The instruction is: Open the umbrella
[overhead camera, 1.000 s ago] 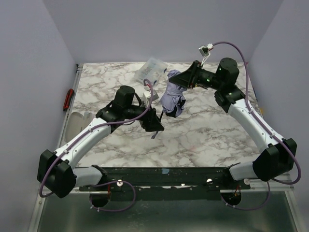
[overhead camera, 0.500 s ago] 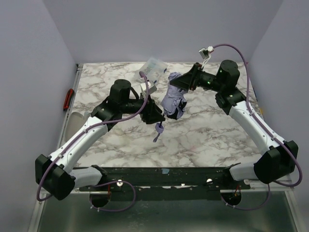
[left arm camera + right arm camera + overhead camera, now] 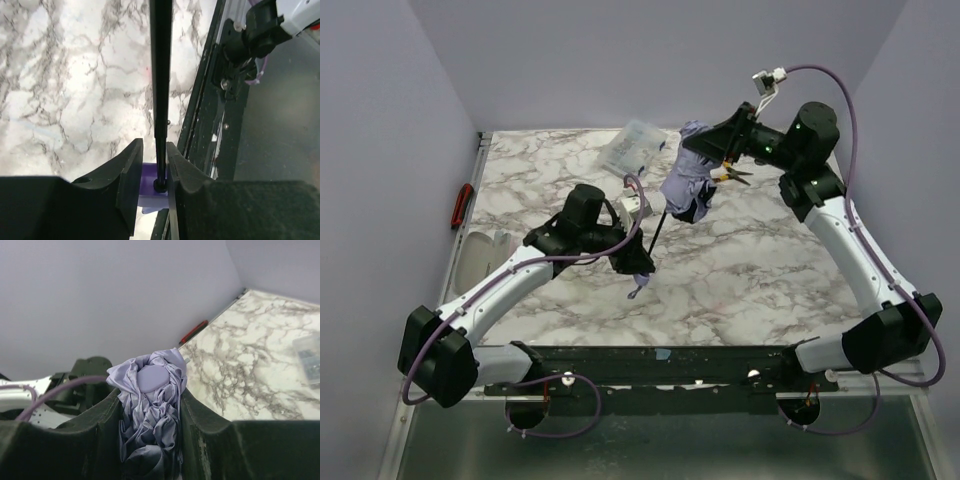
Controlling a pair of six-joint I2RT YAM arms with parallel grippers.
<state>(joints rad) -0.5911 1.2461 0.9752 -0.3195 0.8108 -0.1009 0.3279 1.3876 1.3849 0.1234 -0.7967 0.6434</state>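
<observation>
While my right end effector is clamping the pale lavender folding umbrella, left end effector is around its purple handle.

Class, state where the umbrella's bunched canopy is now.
In the top view the canopy sits above the table's far middle, pinched by the right gripper, just right of the clear plastic box; its black shaft runs down to the left gripper.

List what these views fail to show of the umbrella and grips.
- Left wrist view: fingers of the left end effector hide most of the umbrella handle; the top edge cuts off the shaft.
- Right wrist view: fingers of the right end effector and the bottom edge hide the lower canopy.
- Top view: the clear box contents are too small.
</observation>
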